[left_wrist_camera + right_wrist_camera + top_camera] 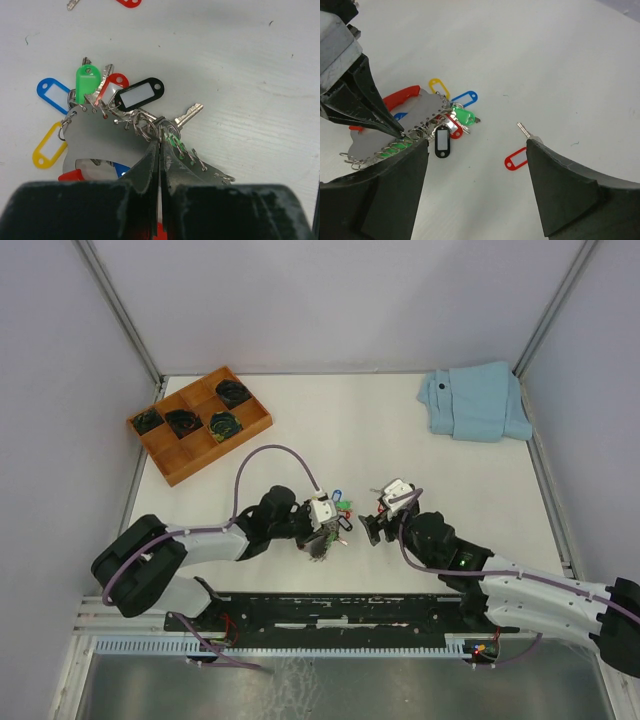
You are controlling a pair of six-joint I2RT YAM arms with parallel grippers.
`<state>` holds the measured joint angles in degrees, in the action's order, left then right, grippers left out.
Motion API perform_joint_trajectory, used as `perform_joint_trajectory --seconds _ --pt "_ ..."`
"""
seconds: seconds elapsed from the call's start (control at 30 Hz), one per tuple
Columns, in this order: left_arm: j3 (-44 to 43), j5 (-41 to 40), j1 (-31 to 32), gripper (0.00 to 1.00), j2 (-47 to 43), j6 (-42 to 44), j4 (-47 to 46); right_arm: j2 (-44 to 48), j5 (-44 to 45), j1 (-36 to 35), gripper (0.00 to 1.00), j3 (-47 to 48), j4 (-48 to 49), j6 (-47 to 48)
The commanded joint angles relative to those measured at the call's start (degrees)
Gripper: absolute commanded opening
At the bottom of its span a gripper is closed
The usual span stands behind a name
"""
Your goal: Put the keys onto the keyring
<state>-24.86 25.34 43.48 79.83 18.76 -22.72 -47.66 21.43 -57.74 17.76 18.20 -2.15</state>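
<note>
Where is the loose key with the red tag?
In the right wrist view the red-tag key lies flat on the table, right of the keyring, not touching it, in front of the open right gripper.

open table (560,60) around red-tagged key (516,160); keyring (427,105), left pincer (395,127) nearby

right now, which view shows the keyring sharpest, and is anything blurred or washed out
Left wrist view: the keyring is crisp and evenly lit, the left gripper dark and soft up close. Right wrist view: also sharp, the red-tagged key clear, the right gripper dark and slightly blurred. Top view: flat light, faint shadows, keyring too small for detail.
</note>
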Motion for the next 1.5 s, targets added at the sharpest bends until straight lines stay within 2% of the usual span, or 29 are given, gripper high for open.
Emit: perform_joint_trajectory --seconds 0.0,0.07,0.2,0.37,0.5,0.7,0.8,1.03,1.47 --pt "-2.3 -2.9 1.2 0.03 0.8 5.7 2.1 -1.0 -1.7 2.1 0.89 6.4 -11.9 -1.5" --pt "-2.2 -2.6 1.3 0.03 0.8 6.2 2.1 -2.7 -4.2 5.3 0.91 9.4 -16.9 -3.9" --pt "-1.7 -1.8 1.4 0.03 0.7 6.6 1.0 -8.6 -11.6 13.3 0.83 16.9 -27.0 -8.6" --pt "-2.3 -3.3 1.2 0.03 1.7 3.9 0.3 -18.8 -16.1 17.5 0.82 25.7 -34.6 -9.1" --pt "-2.9 -5.5 0.9 0.03 2.2 0.9 0.0 -28.9 -17.2 20.4 0.77 32.3 -40.8 -11.3" --pt "-1.1 -11.0 0.2 0.03 1.3 -4.3 -4.7 -35.9 -11.8 22.5 0.65 36.2 -42.2 -12.4" --pt "-0.6 -11.6 0.0 0.03 0.8 -5.2 -5.8 -39.3 -9.6 22.8 0.62 38.5 -42.4 -13.2" --pt "-0.3 -12.6 -0.2 0.03 0.1 -5.5 -5.4 -46.5 -6.7 23.0 0.51 42.7 -42.2 -15.2" --pt "-1.6 -12.9 -0.2 0.03 1.1 -5.7 -3.5 -53.5 -5.8 23.0 0.31 45.7 -41.2 -16.1"
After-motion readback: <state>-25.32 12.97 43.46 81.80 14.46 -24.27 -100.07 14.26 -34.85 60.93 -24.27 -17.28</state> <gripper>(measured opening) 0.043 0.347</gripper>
